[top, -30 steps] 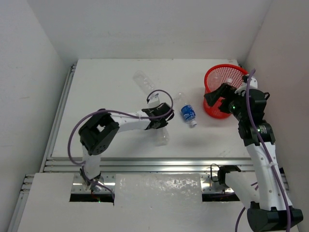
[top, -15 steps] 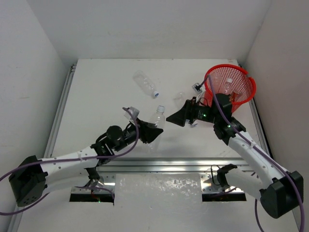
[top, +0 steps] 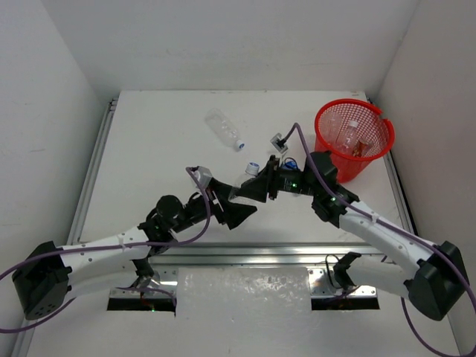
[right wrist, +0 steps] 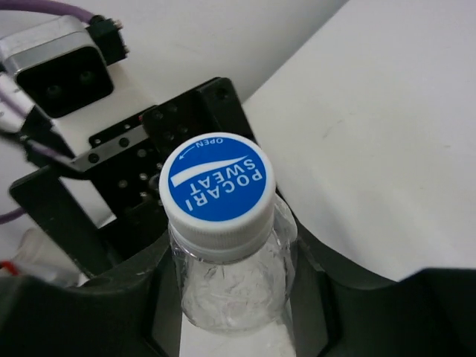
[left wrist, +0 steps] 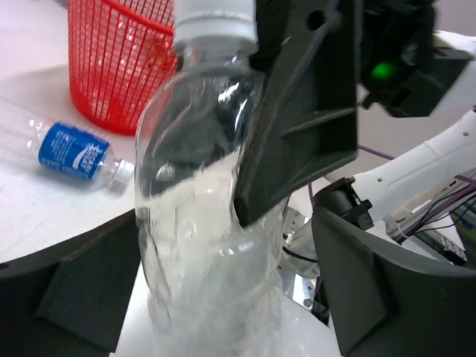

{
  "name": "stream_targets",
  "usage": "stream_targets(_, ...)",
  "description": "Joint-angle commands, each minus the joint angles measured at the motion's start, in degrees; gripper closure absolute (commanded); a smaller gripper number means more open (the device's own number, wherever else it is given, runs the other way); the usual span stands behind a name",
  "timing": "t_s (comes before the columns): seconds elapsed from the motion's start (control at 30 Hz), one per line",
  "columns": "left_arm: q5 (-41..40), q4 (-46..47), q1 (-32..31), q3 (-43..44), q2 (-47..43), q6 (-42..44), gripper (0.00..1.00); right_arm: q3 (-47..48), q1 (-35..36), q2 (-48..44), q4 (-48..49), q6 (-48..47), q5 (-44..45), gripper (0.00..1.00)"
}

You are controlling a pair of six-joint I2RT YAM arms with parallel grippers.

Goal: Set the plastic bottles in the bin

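A clear plastic bottle point(top: 250, 175) with a blue and white cap point(right wrist: 217, 190) stands upright above mid-table between both grippers. My right gripper point(top: 253, 187) is shut on its upper body, one black finger point(left wrist: 305, 111) pressing its side. My left gripper point(top: 242, 204) is open around the lower body point(left wrist: 204, 245), its right finger point(left wrist: 387, 297) apart from the bottle. A blue-labelled bottle point(top: 291, 164) lies partly hidden behind my right arm. Another clear bottle point(top: 224, 128) lies further back. The red mesh bin point(top: 354, 102) at the back right holds at least two bottles point(top: 351, 135).
White walls close in the table on the left, back and right. A metal rail point(top: 245, 253) runs along the near edge. The bin point(left wrist: 111, 67) stands close beside the blue-labelled bottle point(left wrist: 74, 152).
My right arm swung left from the bin and closed on the bottle's upper body. My left gripper, which held the bottle, opened its jaws.
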Motion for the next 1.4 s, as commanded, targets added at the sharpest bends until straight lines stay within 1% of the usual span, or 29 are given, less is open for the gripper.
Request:
stream_targets(0.0, -5.01, -5.78, -0.21, 3.57, -2.30, 1.43, 0.09, 2.28, 0.21, -5.21, -5.92, -5.05, 12.55, 1.00)
stream_targets(0.03, -7.12, -8.44, -0.21, 3.83, -2.84, 1.26, 0.02, 3.07, -0.84, -6.00, -8.56, -6.46, 16.41, 1.00)
stream_targets(0.07, -13.32, -15.51, -0.21, 4.36, -3.89, 0.21, 0.01, 5.25, -1.63, -7.66, -14.50, -9.43, 25.50, 1.00)
stream_targets(0.13, -20.55, -24.15, -0.21, 6.64, -4.60, -1.81, 0.00, 8.33, -4.79, -8.73, -19.99, -12.09, 35.82, 1.00)
stream_targets(0.17, -29.11, -29.07, -0.21, 7.61, -4.78, -3.30, 0.00, 11.92, -6.63, -9.08, -25.67, -13.41, 39.96, 1.00)
stream_targets(0.2, -33.46, -39.39, -0.21, 9.62, -4.86, -7.92, 0.00, 13.87, -8.83, -9.26, -27.81, -13.77, 44.96, 1.00)
stream_targets(0.23, -37.33, -44.62, -0.13, 10.51, -4.86, -10.23, 0.00, 15.71, -13.63, -9.17, -29.57, -13.86, 46.66, 1.00)
stream_targets(0.27, -42.33, -52.68, -0.04, 11.21, -5.04, -14.52, 0.00, 19.82, -15.77, -8.91, -32.46, -14.73, 48.42, 1.00)
stream_targets(0.3, -43.43, -55.11, -0.04, 11.83, -5.30, -15.95, 0.00, 22.21, -18.66, -7.86, -33.80, -15.61, 53.14, 1.00)
stream_targets(0.33, -43.52, -56.18, -0.04, 11.57, -5.65, -16.58, 0.00, 24.50, -18.69, -6.90, -34.85, -16.83, 56.14, 1.00)
stream_targets(0.37, -42.05, -56.28, -0.04, 11.05, -6.87, -16.76, 0.00, 29.31, -21.30, -5.58, -37.47, -18.50, 58.44, 1.00)
stream_targets(0.4, -41.25, -56.02, -0.04, 9.91, -7.50, -16.76, 0.00, 31.96, -22.98, -4.09, -38.72, -19.21, 59.76, 1.00)
stream_targets(0.43, -40.80, -55.93, -0.04, 9.38, -8.11, -16.93, 0.00, 33.99, -26.48, -1.03, -39.60, -19.92, 61.43, 1.00)
stream_targets(0.47, -40.45, -56.01, 0.05, 8.85, -9.25, -17.20, 0.00, 37.41, -28.52, 0.57, -41.35, -20.27, 62.84, 1.00)
stream_targets(0.5, -40.54, -56.36, -0.04, 8.24, -9.61, -17.29, 0.00, 38.48, -31.84, 2.06, -41.98, -20.27, 64.25, 1.00)
stream_targets(0.53, -41.06, -57.41, -0.04, 8.06, -10.31, -17.55, 0.00, 40.15, -33.79, 4.69, -43.55, -19.75, 64.00, 1.00)
stream_targets(0.6, -41.50, -58.38, 0.05, 8.05, -10.93, -17.64, 0.00, 40.52, -38.09, 6.73, -44.18, -19.22, 63.38, 1.00)
stream_targets(0.7, -43.08, -60.14, 0.05, 8.49, -11.54, -18.60, 0.00, 39.46, -40.13, 9.98, -45.67, -18.69, 59.53, 1.00)
stream_targets(0.77, -43.88, -60.84, 0.05, 9.11, -10.93, -19.04, 0.00, 36.22, -40.92, 11.13, -45.06, -17.64, 57.68, 1.00)
stream_targets(0.9, -42.91, -61.64, 0.05, 10.78, -8.21, -19.31, 0.00, 27.79, -41.81, 11.22, -41.82, -15.09, 52.84, 1.00)
stream_targets(0.93, -42.65, -61.29, 0.05, 10.78, -7.33, -19.31, 0.00, 24.47, -41.81, 11.13, -39.63, -15.00, 51.88, 1.00)
stream_targets(1.03, -41.95, -59.71, 0.05, 10.08, -5.93, -19.40, 0.00, 20.49, -41.81, 11.31, -36.37, -14.82, 50.73, 1.00)
stream_targets(1.07, -41.77, -59.36, 0.05, 9.99, -5.57, -19.40, 0.00, 20.04, -41.81, 11.74, -36.01, -14.83, 50.72, 1.00)
stream_targets(1.13, -41.59, -58.39, 0.05, 9.64, -4.60, -19.66, 0.00, 19.34, -41.89, 12.10, -35.30, -15.00, 51.07, 0.94)
stream_targets(1.37, -40.62, -56.63, 0.05, 10.60, -1.00, -20.45, 0.00, 17.49, -41.81, 14.29, -33.38, -14.39, 51.96, 0.93)
